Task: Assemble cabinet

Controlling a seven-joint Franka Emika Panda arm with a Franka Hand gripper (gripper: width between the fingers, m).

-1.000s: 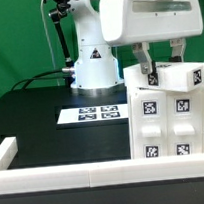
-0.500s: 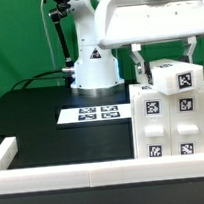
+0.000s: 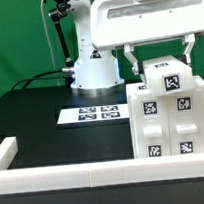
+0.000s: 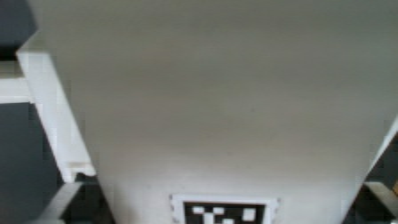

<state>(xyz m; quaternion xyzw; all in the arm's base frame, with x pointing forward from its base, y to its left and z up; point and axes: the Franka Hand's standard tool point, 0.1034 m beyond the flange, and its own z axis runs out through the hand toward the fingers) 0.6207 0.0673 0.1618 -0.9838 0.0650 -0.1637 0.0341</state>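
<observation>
The cabinet (image 3: 169,112), a big white tagged box, stands at the lower right of the frame on the dark worktop (image 3: 51,119), hard against the white border rail (image 3: 106,172). Above it hangs the arm's tool (image 3: 159,61), fingers spread wide either side of a small tagged block (image 3: 168,76) on the box's top; they grip it. The step looks like seating that block, and the next move calls for careful alignment. The marker board (image 3: 91,114) lies at centre.
</observation>
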